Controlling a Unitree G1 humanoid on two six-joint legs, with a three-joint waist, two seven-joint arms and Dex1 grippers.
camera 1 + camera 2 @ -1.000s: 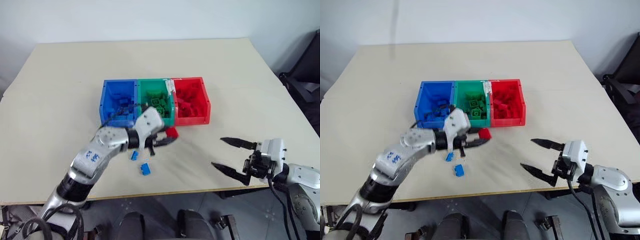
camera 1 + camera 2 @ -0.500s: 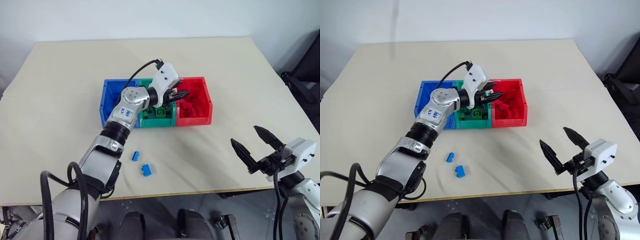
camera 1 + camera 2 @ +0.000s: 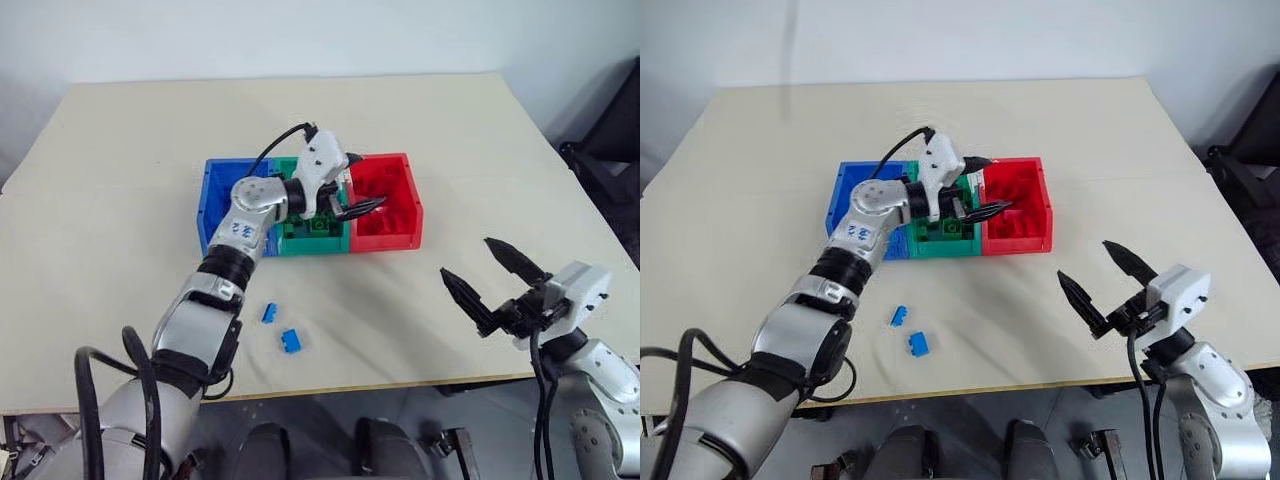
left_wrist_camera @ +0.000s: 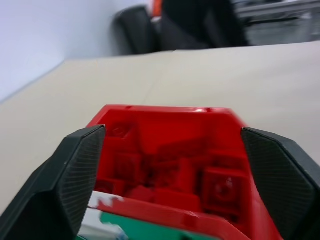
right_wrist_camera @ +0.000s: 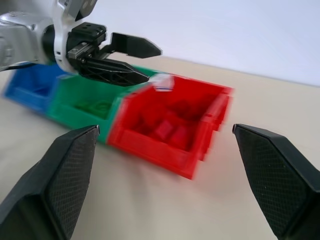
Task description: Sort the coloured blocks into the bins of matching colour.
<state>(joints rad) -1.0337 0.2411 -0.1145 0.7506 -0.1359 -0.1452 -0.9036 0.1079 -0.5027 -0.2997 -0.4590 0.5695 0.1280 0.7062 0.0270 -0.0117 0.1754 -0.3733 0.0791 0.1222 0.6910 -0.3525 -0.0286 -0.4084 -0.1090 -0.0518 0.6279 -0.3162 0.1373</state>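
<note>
Now left claw (image 3: pixel 362 197) open above red bin (image 3: pixel 398 232)

table (image 3: pixel 130 150): beige, bare at edges | bins (image 3: pixel 385 238): centre, joined row | blue blocks (image 3: pixel 291 340): two, near front edge

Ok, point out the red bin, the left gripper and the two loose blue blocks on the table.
red bin (image 3: pixel 404 237), left eye view, on its front wall.
left gripper (image 3: pixel 370 190), left eye view, midway between its open fingertips.
nearer blue block (image 3: pixel 292 340), left eye view, on its top.
farther blue block (image 3: pixel 269 313), left eye view, on its top.
</note>
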